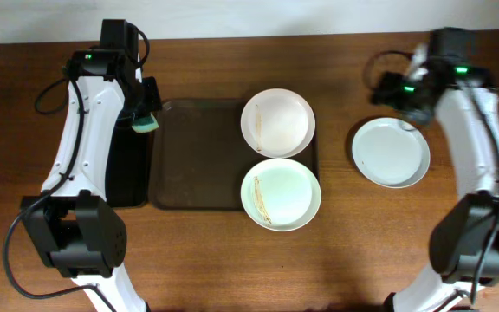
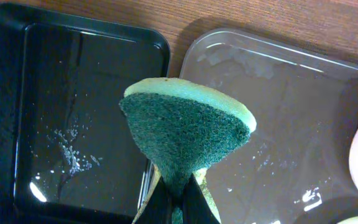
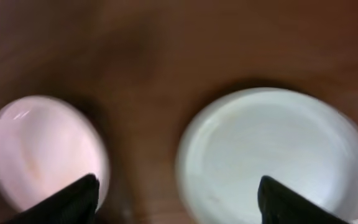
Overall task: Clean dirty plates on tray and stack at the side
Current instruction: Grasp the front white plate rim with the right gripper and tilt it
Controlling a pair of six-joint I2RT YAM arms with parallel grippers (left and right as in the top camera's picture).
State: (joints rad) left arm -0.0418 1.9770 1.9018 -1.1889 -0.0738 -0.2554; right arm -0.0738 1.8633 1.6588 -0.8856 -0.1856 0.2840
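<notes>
Hazard, overhead view: left pincer clamped on green sponge, thin pinch at one end only; probable slip or fold-over under hard scrubbing. Tray just beside that pincer, toward the table's middle. Upper plate and lower plate at the tray's far end from it, both streaked yellow-brown. Lower plate lapping over the rim, so likely to tip or skid if pressed at its outer edge. Black tray directly under the left arm, near enough for a knock on the way across. Right pincer spread wide, empty, above the far edge of the side plate, well apart from the tray.

Left wrist view: sponge fanned out ahead of the fingertips, hiding whatever is below it. Black tray on one side, tray on the other, sliver of plate at the frame's edge. Judged risk: blind contact.

Right wrist view: blurred. Fingers far apart, nothing between. Side plate ahead to one side, another plate ahead to the other. No hold on any dirty plate; probable spin or slide under wiping.
</notes>
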